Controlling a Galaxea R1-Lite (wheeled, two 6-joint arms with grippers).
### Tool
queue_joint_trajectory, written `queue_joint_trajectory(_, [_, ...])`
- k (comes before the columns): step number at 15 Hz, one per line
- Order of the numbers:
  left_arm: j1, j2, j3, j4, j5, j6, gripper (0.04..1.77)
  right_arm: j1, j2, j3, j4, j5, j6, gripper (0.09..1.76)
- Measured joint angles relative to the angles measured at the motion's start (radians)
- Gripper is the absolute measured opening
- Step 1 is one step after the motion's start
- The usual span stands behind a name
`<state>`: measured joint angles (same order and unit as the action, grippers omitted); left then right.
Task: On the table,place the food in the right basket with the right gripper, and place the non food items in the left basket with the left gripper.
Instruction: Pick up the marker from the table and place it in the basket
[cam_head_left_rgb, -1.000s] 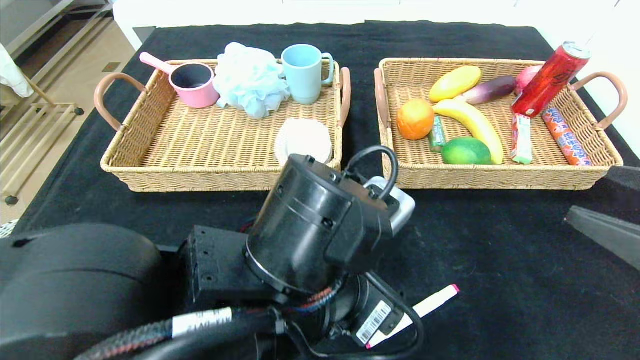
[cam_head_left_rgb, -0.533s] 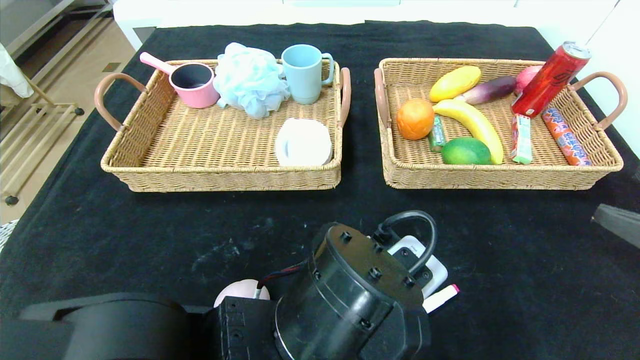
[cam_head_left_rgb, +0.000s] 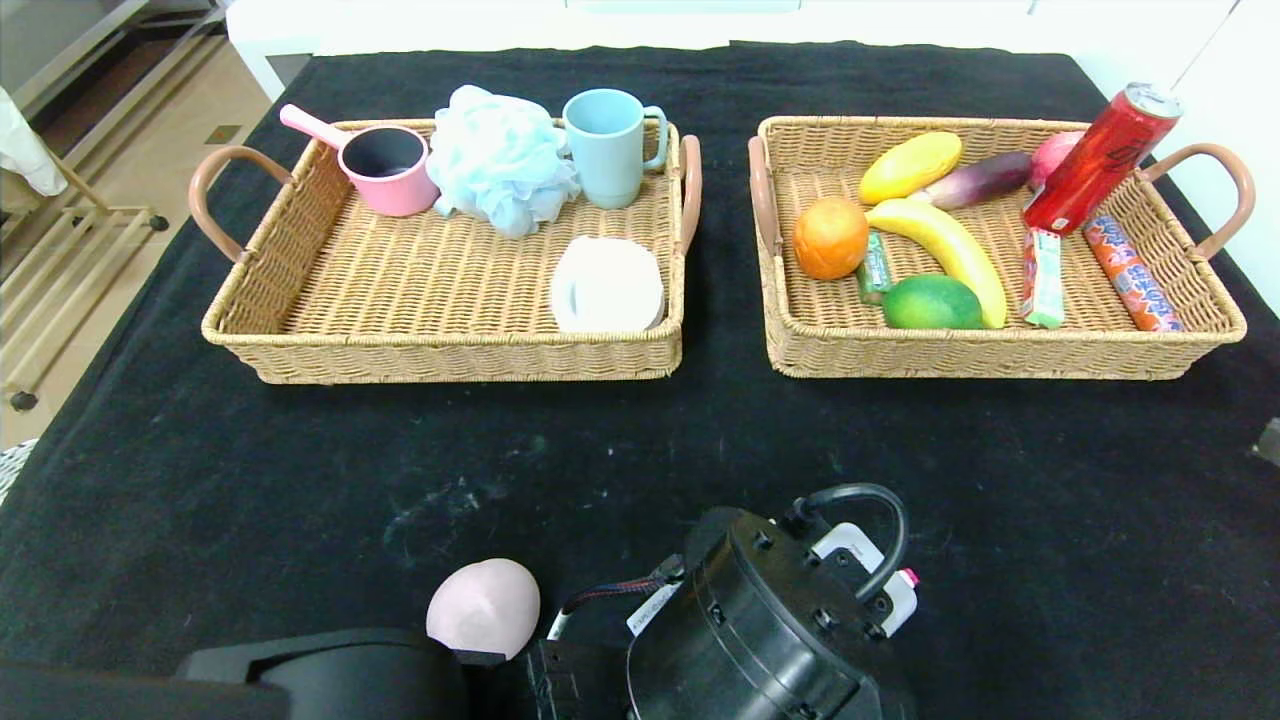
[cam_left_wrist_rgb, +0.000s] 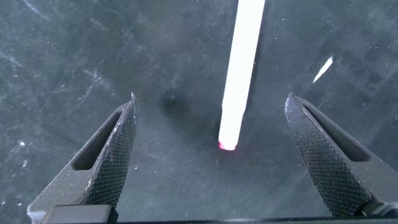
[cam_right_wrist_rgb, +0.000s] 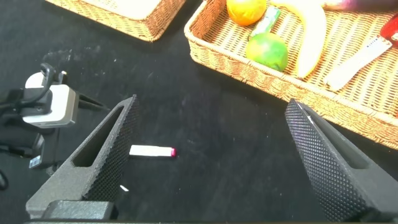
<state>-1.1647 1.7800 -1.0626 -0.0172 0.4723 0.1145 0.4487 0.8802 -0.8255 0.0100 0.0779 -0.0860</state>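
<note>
ITEM: sorting job, food vs. non-food, state at this moment.

CHANGE: Left arm has pulled back from the left basket (cam_head_left_rgb: 300, 330) toward the 6 o'clock edge of the table (cam_head_left_rgb: 300, 470), head view. A sec ago its wrist just covered the white disc's lower edge; disc is now in plain sight at that basket's 5 o'clock corner, lying flat. Pink egg-shaped lump (cam_head_left_rgb: 484, 605), hidden before, now shows at approx. 6–7 o'clock on the table. Right end effector (cam_right_wrist_rgb: 211, 152) has slid out toward 3 o'clock; only a sliver remains in head view.

MEANING (judgement): disc drop looks done; the left arm seems to be lining up on the marker (cam_left_wrist_rgb: 241, 74), the last non-food item loose on the cloth. The lump is probably left for the right arm.

END EFFECTORS: left end effector (cam_left_wrist_rgb: 211, 155): fingers spread wide, holding nothing, hovering over the marker with a finger on either side. Right: spread wide too, empty, above bare cloth short of the right basket (cam_right_wrist_rgb: 205, 46).

MARKER: lies flat on the cloth at approx. 5–6 o'clock, mostly under the left wrist in head view; only a pink tip peeks out. Long axis runs approx. 8-to-2 o'clock, visible pink end toward 2 o'clock. Spread fingers straddle the axis crosswise, good for a pinch across the barrel.
</note>
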Motion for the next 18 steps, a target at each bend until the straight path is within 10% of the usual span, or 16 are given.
queue_joint_trajectory(11, [-0.015,0.074,-0.004,-0.044,0.082,0.026,1.68,0.005,-0.007,0.003,0.001,0.001,-0.002,1.71])
queue_joint_trajectory(18, [-0.016,0.088,0.005,-0.051,0.078,0.016,0.67,0.005,0.004,0.008,-0.001,0.001,-0.003,1.71])
